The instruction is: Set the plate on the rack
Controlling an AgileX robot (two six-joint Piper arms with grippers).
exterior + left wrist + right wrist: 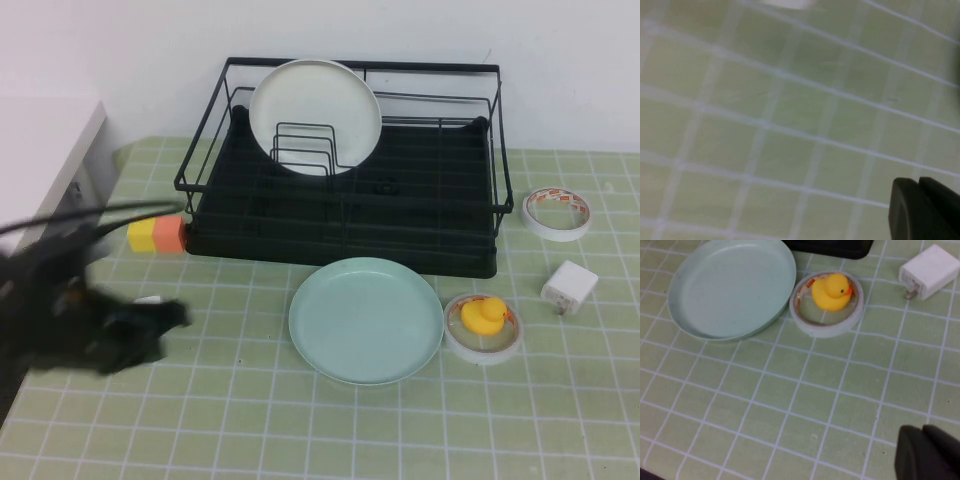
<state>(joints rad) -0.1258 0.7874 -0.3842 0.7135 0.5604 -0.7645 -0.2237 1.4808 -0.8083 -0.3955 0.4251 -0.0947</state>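
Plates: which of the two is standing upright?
The white plate, propped in the rack dividers; the mint-green plate lies flat on the table, right of the left pincer.

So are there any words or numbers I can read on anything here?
None can be read.
Tape roll: red-orange marks on its rim, too blurred to read.
Tape ring around the yellow duck: orange marks, unreadable.
White charger, plate, rack: no text shows.
Left gripper left of the plate; right gripper seen only in its wrist view.
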